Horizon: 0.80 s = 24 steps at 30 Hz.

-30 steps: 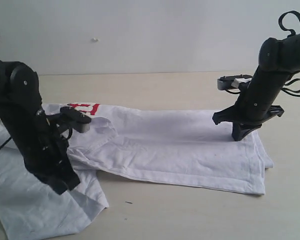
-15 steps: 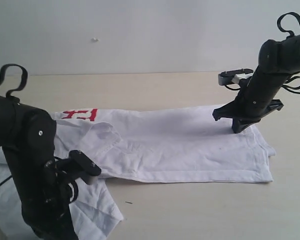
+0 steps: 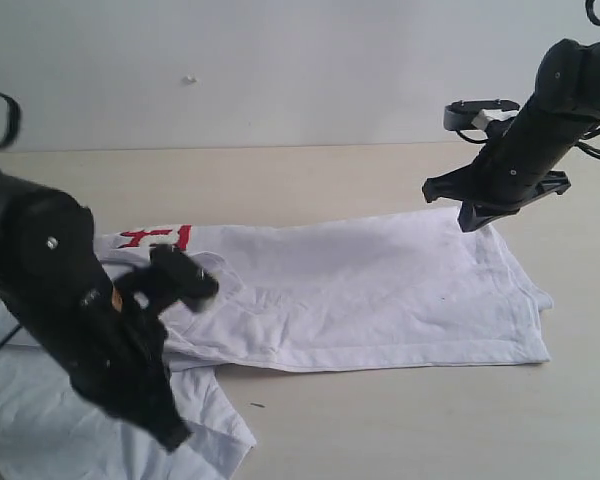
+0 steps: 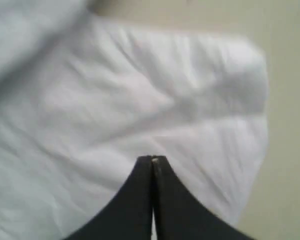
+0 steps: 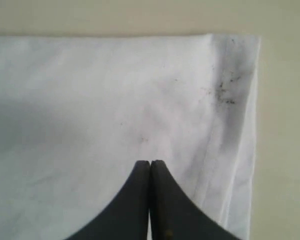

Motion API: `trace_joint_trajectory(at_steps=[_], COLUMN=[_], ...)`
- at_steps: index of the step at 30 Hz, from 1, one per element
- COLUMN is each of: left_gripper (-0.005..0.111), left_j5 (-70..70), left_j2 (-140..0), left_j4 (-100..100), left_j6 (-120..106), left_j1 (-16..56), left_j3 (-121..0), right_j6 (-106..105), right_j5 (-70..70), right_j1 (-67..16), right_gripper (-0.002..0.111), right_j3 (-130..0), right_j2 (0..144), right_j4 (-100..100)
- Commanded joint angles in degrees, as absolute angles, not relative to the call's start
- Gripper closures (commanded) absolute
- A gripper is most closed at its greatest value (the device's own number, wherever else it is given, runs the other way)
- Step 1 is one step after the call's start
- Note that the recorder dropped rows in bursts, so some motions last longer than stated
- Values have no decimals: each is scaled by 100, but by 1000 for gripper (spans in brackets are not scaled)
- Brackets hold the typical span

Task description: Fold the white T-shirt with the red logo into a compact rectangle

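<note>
The white T-shirt (image 3: 380, 290) is soft, matt cloth, lightly creased, with dark specks by one stitched hem. The desk (image 3: 310, 180) is smooth, matt beige. The fingers (image 5: 135, 200) look like smooth matt black plastic, as does the arm (image 3: 60, 300) at 8 o'clock.

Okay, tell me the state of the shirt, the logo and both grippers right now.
white T-shirt: flat on the table, folded partway, not yet a compact rectangle.
red logo: only partly showing at a fold edge.
left gripper: shut, empty, over the shirt.
right gripper: shut, empty, over the hem end.
</note>
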<state>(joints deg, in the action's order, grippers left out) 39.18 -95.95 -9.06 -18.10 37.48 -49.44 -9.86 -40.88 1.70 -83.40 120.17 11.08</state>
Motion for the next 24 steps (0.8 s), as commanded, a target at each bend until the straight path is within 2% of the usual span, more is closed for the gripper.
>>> trace_joint_trajectory(at_steps=[1,5,8,14,19,24], left_gripper=[107,107,107,107,107,107], left_j5=[2647,1997,2072,2095,2138,1869], left_j2=[-9175,-9341,-9710,-10333,-10142,-10775], left_j4=[-746,-751,-751,-791,-1268,-1245], left_j6=[-1739,-1486,-1472,-1624,-1876,-2184], left_j1=[3172,2638,2397,2397,2517,2528], left_j3=[-4999,-4999,-4999,-5194,-5298,-5285], right_j6=[-1085,-1109,-1153,-1193,-1193,-1193], right_j5=[-4118,-4116,-4073,-4062,-4024,-4077], right_j1=[168,168,168,168,168,168], right_gripper=[108,108,108,108,108,108], right_j3=[-8324,-8324,-8324,-8324,-8324,-8324], right_j2=[11971,11971,11971,11971,11971,11971], right_j4=[1154,1154,1154,1154,1154,1180])
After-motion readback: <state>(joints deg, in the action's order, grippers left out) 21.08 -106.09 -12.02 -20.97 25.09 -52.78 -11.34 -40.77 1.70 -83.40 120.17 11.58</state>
